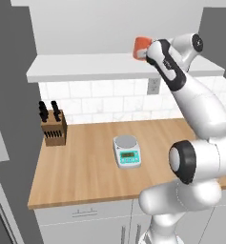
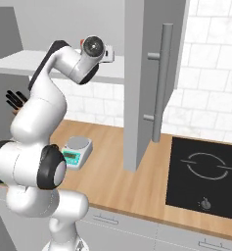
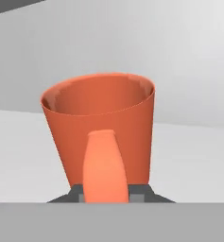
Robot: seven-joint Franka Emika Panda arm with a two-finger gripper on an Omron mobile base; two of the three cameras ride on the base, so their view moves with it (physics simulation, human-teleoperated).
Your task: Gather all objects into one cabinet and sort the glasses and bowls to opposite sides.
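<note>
Where the jaws close, the orange-red cup [image 3: 100, 127] sits between them.

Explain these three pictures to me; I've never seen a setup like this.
It is a rendered kitchen with a white jointed robot arm. Two pictures come from cameras on its base, behind it on the left and right; the third looks along its tool. On the wooden counter sit a knife block and a small kitchen scale; a black cooktop lies to the right. The tall grey cabinet door stands open. The tool is at an orange-red handled cup on the white shelf; the cup's handle is between its jaws.
</note>
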